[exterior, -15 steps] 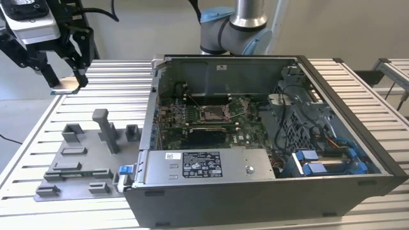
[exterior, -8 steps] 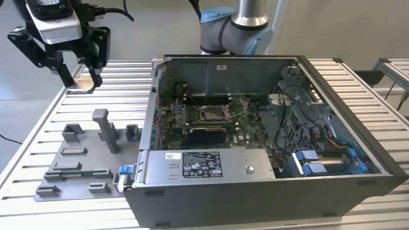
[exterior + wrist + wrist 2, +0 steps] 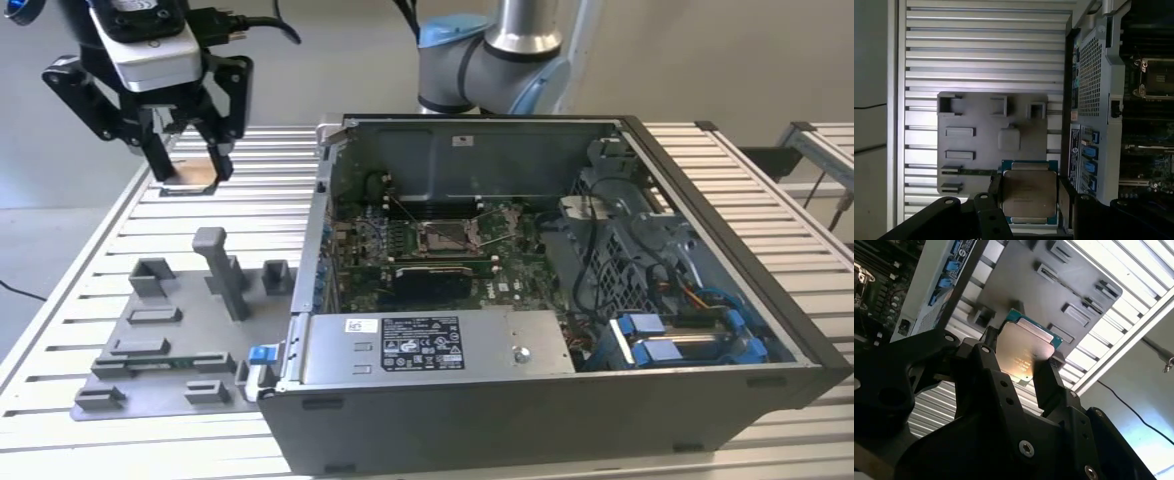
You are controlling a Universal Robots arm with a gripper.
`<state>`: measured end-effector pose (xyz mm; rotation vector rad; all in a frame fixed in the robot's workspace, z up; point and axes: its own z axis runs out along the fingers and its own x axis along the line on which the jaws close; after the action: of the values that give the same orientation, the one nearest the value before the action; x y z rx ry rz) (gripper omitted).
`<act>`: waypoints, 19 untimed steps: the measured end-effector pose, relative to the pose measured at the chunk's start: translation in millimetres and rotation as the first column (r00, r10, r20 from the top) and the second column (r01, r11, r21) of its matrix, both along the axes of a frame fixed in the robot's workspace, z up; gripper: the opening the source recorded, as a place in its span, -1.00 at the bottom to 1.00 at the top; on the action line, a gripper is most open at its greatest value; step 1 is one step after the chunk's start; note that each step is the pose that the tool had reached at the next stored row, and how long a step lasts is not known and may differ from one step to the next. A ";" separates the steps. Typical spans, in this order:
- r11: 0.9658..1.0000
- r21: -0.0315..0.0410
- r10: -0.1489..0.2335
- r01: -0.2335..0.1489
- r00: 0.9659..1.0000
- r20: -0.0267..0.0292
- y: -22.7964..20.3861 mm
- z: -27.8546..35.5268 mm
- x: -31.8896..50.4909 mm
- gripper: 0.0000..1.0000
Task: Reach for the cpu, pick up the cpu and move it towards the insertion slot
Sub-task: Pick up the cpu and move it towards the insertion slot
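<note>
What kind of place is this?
Probably a robotics lab or assembly test bench: a robot's tool gripping a cpu, an open computer case, and a grey fixture plate on a slatted metal table.

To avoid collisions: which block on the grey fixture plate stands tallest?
The slim post near the plate's middle; everything else on it stands far lower.

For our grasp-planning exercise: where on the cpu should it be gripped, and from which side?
Grip the cpu by two opposite thin edges, coming from above its flat face. It is a thin, flat square, so only the edges give parallel surfaces. The pincer holds it that way.
</note>
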<state>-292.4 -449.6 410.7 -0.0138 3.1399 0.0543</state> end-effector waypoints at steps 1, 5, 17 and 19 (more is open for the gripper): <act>1.000 0.000 0.000 0.000 1.000 0.000 0.0 -0.1 2.9 -1.00; 1.000 0.000 0.000 0.000 1.000 0.000 0.0 -0.1 13.8 -1.00; 1.000 0.000 0.000 0.000 1.000 0.000 0.0 0.0 48.4 -1.00; 1.000 0.000 0.000 0.000 1.000 0.000 0.0 -0.1 53.3 -1.00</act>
<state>-239.1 -449.6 410.6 -0.0139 3.1398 0.0544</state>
